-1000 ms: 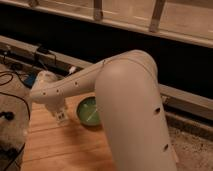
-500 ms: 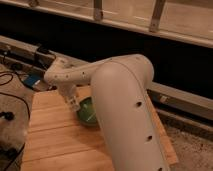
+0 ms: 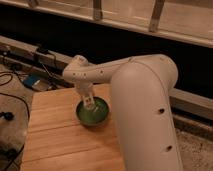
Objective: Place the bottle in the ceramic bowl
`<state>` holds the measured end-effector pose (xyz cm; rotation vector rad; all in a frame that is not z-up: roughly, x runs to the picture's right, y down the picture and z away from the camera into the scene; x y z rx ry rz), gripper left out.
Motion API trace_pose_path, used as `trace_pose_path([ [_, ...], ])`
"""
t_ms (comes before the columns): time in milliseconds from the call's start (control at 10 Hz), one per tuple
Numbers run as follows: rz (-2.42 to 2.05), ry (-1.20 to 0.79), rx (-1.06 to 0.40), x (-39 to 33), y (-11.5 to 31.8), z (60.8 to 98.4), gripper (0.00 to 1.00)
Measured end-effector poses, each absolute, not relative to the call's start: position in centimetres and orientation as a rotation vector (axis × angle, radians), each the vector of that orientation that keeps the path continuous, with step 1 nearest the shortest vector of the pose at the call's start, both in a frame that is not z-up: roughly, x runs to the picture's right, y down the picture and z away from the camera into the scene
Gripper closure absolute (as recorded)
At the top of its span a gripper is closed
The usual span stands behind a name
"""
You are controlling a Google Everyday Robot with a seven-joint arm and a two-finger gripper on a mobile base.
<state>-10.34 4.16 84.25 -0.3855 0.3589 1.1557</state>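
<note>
My gripper (image 3: 89,101) hangs straight down from the white arm (image 3: 135,100), right over the ceramic bowl (image 3: 93,113). The bowl is a round glossy green one and stands on the wooden table (image 3: 60,135), near its back edge. The gripper is shut on the bottle (image 3: 90,105), a slim white piece with faint dark marks. The bottle points down into the bowl's hollow. Whether its lower end touches the bowl's floor I cannot tell. The arm's big elbow hides the right part of the table.
Black cables (image 3: 15,100) and a small blue object (image 3: 31,82) lie on the floor left of the table. A dark rail (image 3: 30,52) and a window wall run behind it. Speckled floor (image 3: 197,145) shows at the right.
The gripper has swung to the right with the bottle, from over the table's left part to above the green bowl. The bowl has stayed where it was.
</note>
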Motion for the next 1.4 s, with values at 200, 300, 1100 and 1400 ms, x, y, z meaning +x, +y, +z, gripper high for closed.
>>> trace_pose_path([
  [200,1.152,0.344,-0.392,-11.2,4.2,84.2,1.00],
  [300,1.154,0.350,-0.388,-10.8,4.2,84.2,1.00],
  [1100,1.325,0.435,-0.334,-3.5,5.1,84.4,0.97],
  [1400,1.324,0.428,-0.337,-3.8,5.1,84.3,0.81],
])
